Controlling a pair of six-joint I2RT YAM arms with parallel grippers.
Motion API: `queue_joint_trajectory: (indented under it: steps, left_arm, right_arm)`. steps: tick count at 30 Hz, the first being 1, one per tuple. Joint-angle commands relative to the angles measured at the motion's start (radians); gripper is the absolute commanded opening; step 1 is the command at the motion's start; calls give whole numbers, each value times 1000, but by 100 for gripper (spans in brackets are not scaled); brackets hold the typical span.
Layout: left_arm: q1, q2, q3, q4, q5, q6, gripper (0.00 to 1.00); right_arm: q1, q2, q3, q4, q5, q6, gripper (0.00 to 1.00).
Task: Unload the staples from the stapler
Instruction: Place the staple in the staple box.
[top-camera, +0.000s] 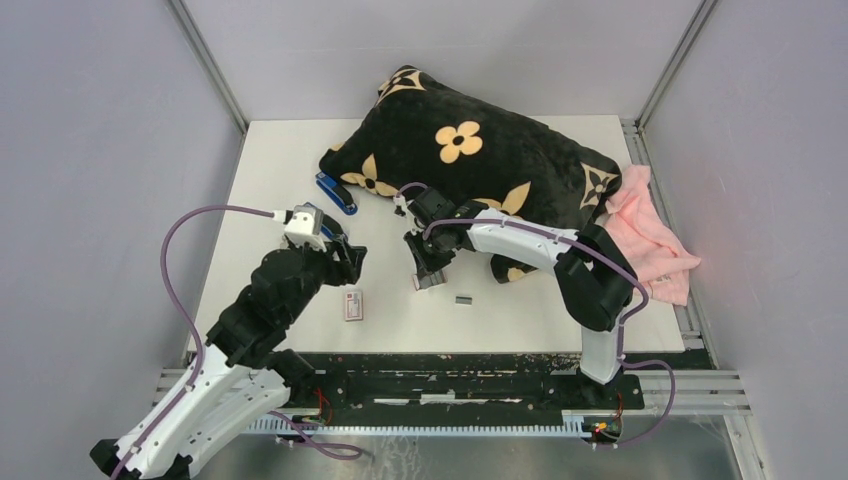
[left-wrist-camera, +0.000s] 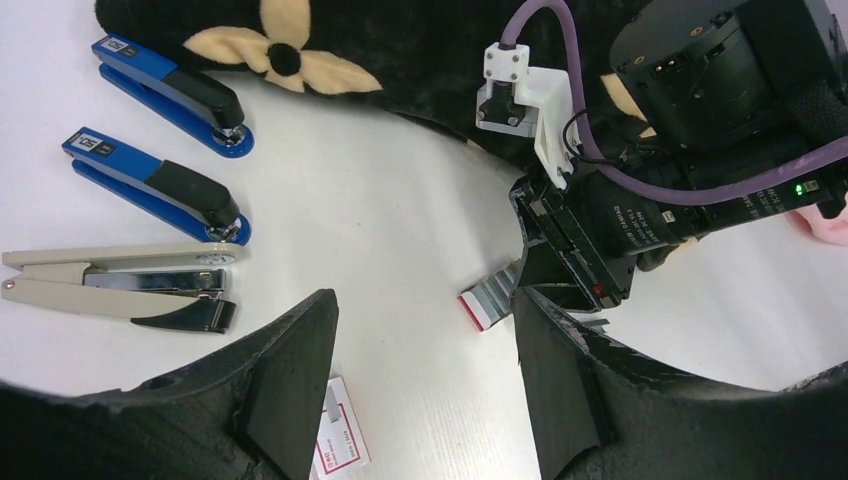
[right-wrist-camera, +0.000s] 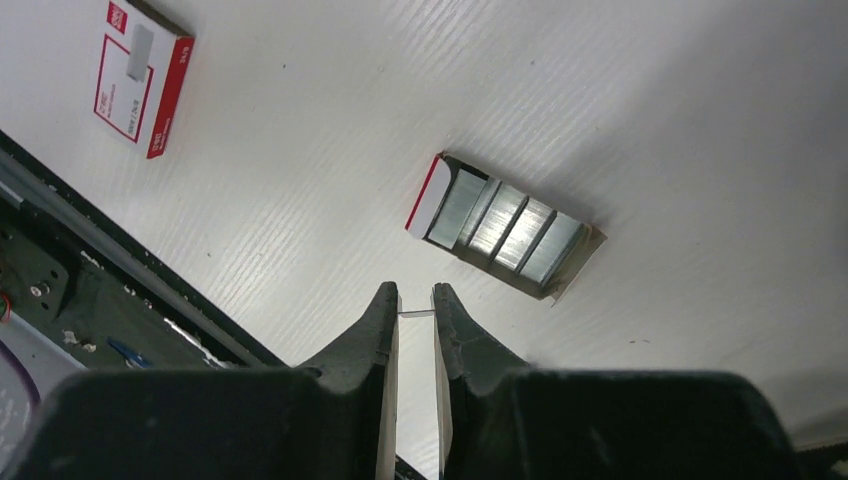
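The beige stapler (left-wrist-camera: 120, 285) lies closed on the white table (left-wrist-camera: 400, 200), left of my left gripper (left-wrist-camera: 422, 300). That gripper hangs open over bare table with nothing between its fingers. My right gripper (right-wrist-camera: 415, 292) is shut on a thin silvery strip of staples (right-wrist-camera: 415, 314) that spans its fingertips, just above the table. It hovers beside an open tray (right-wrist-camera: 505, 225) filled with rows of staples. Another loose strip (top-camera: 463, 299) lies on the table right of the right gripper (top-camera: 428, 278). In the top view the left arm hides the beige stapler.
Two blue staplers (left-wrist-camera: 175, 90) (left-wrist-camera: 160, 185) lie closed beyond the beige one. A small white-and-red box (top-camera: 354, 305) rests near the front edge. A black flowered cushion (top-camera: 470, 150) fills the back, and a pink cloth (top-camera: 650, 240) lies at the right.
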Motion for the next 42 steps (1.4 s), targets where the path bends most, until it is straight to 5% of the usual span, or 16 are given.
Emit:
queue_joint_trajectory:
  steps: [1,42]
  left_arm:
    - [47,1,0,44,71,67,72]
    - [167,20,-14,66,222,63,72]
  right_arm:
    - [4,15,52,7,80,40,18]
    - [5,86,74,33,154,104,20]
